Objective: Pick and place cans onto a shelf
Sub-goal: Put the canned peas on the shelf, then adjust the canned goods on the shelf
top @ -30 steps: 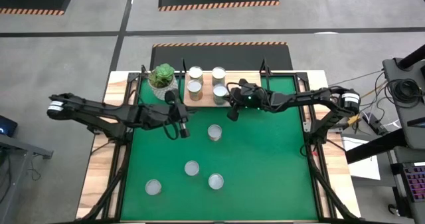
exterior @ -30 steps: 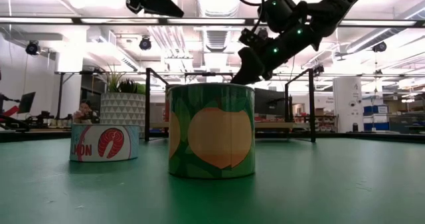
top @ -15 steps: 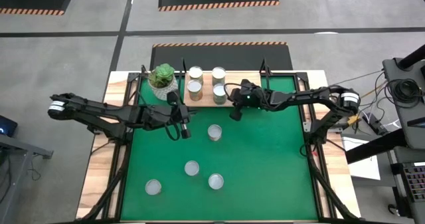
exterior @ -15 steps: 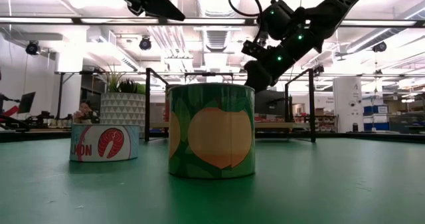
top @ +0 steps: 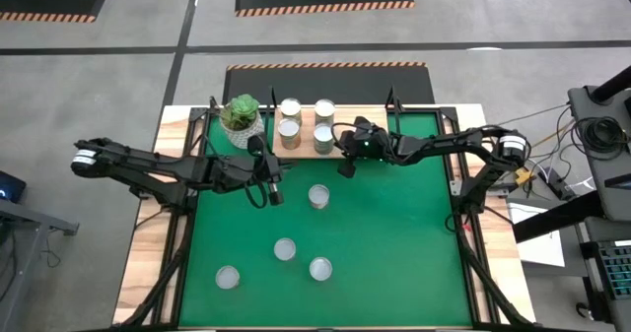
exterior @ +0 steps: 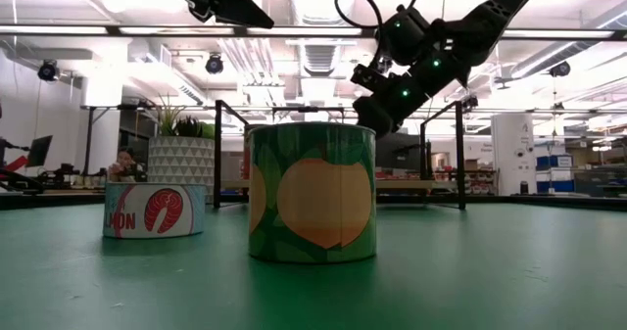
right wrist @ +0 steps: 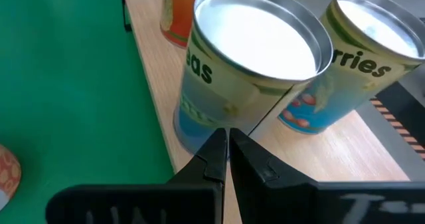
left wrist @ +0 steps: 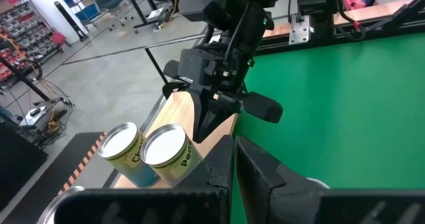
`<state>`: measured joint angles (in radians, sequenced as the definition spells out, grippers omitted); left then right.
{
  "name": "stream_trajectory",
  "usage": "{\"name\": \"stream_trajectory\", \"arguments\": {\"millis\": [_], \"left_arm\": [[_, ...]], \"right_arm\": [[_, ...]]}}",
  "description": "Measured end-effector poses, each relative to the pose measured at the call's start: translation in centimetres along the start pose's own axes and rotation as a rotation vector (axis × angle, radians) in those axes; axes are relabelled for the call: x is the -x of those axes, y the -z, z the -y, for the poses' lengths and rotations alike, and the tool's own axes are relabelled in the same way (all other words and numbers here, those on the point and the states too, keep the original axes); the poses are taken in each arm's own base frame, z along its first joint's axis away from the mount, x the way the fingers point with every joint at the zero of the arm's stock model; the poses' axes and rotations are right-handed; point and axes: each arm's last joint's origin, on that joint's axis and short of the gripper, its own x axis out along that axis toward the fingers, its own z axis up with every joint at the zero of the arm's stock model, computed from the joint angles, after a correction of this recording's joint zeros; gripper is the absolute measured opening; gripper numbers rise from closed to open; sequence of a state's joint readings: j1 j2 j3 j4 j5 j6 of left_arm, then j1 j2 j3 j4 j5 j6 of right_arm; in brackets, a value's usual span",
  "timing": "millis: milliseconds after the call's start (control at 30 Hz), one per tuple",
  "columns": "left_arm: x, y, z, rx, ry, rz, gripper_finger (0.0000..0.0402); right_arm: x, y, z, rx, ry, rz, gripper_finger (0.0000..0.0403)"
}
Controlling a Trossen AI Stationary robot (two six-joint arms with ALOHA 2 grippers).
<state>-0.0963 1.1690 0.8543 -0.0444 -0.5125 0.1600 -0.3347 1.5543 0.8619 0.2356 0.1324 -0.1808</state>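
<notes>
Left gripper (top: 273, 196) hangs over the mat beside the plant pot (top: 241, 118), jaws closed, empty. Four cans (top: 304, 123) stand on the shelf (top: 301, 149); four cans (top: 285, 249) wait on the mat. Right gripper (top: 344, 168) hovers at the shelf edge, jaws closed, empty. Judged: between placements.

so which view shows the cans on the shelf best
The high view: all four cans show on the shelf, in two pairs. The right wrist view shows two close up, the left wrist view three, one cut off, and the low view none clearly.
</notes>
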Motion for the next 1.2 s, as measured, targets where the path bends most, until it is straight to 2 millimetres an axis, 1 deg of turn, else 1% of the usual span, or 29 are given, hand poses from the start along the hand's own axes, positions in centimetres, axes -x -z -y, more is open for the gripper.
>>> {"name": "stream_trajectory", "arguments": {"millis": [200, 300, 400, 500, 633, 800, 867, 967, 1133, 1200], "left_arm": [[0.0, 0.0, 0.0, 0.0, 0.0, 0.0, 0.0], [0.0, 0.0, 0.0, 0.0, 0.0, 0.0, 0.0], [0.0, 0.0, 0.0, -0.017, 0.0, -0.004, 0.0], [0.1, 0.2, 0.0, -0.026, 0.003, -0.02, 0.0], [0.3, 0.1, -0.2, -0.027, 0.002, -0.019, 0.0], [0.4, 0.1, -0.2, -0.026, 0.002, -0.019, 0.0], [0.4, 0.1, -0.2, -0.027, 0.002, -0.019, 0.0], [0.4, 0.1, -0.2, -0.027, 0.002, -0.02, 0.0], [0.4, 0.2, -0.2, -0.028, 0.002, -0.021, 0.0], [0.4, 0.2, -0.2, -0.031, 0.003, -0.026, 0.0]], "right_arm": [[0.4, -0.9, 0.4, 0.054, 0.0, -0.024, 0.0009], [0.8, -1.9, 1.2, 0.063, 0.009, -0.056, 0.0009], [1.1, -2.7, 2.4, 0.066, 0.028, -0.107, 0.0009], [1.3, -3.7, 4.4, 0.057, 0.065, -0.128, 0.0009], [1.5, -4.7, 8.0, 0.051, 0.137, -0.109, 0.0009], [2.0, -6.4, 13.1, -0.023, 0.116, 0.038, 0.0009], [1.7, -6.6, 14.7, -0.073, 0.086, 0.09, 0.0009], [0.5, -6.2, 16.4, -0.116, 0.032, 0.114, 0.0009], [-2.7, -5.1, 18.1, -0.123, 0.028, 0.081, 0.0009], [-4.1, -4.4, 18.4, -0.13, -0.024, 0.064, 0.0009]]}}
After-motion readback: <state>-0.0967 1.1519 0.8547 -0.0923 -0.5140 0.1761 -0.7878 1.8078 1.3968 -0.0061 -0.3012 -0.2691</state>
